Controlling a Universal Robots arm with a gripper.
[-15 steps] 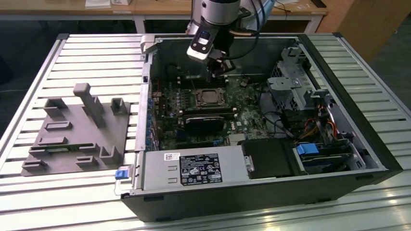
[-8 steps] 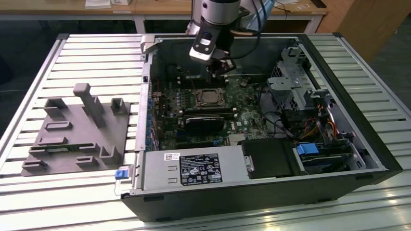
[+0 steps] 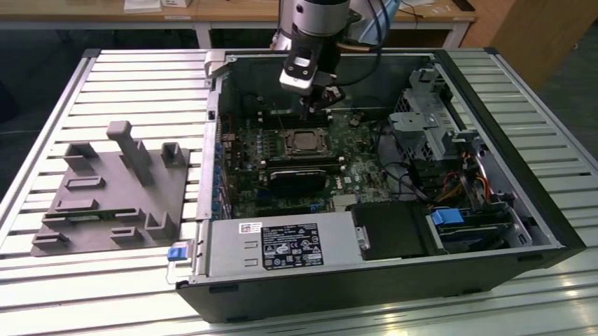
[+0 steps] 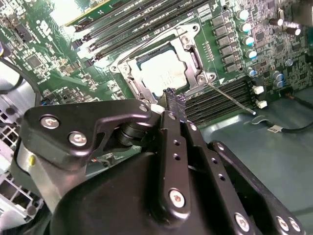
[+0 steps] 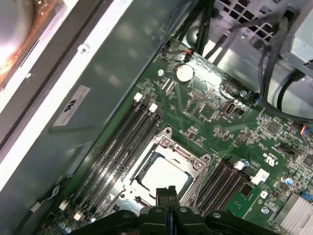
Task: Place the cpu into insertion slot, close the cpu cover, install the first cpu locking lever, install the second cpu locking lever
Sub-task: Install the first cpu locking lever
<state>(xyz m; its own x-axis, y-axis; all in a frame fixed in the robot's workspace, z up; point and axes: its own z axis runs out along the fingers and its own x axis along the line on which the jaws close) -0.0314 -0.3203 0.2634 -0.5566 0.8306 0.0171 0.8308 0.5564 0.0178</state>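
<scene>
The cpu (image 4: 160, 74), with its pale silver top, lies in the insertion slot (image 3: 304, 143) on the green motherboard. The cpu cover (image 4: 193, 55), a silver frame plate, lies flat around it, and the chip shows through its window. The cpu (image 5: 164, 175) and the cover (image 5: 197, 167) also appear in the first wrist view. A thin metal lever rod (image 4: 231, 99) runs from the socket's corner out over the memory slots. My gripper (image 3: 321, 110) hangs just above the socket's far edge. Its black fingertips (image 4: 172, 99) are pressed together, shut on nothing.
The open computer case (image 3: 523, 210) surrounds the board, with a drive cage and cables on the exterior view's right and a power supply (image 3: 280, 245) in front. A silver heatsink block (image 3: 299, 178) sits near the socket. A grey fixture (image 3: 112, 196) lies outside the case on the exterior view's left.
</scene>
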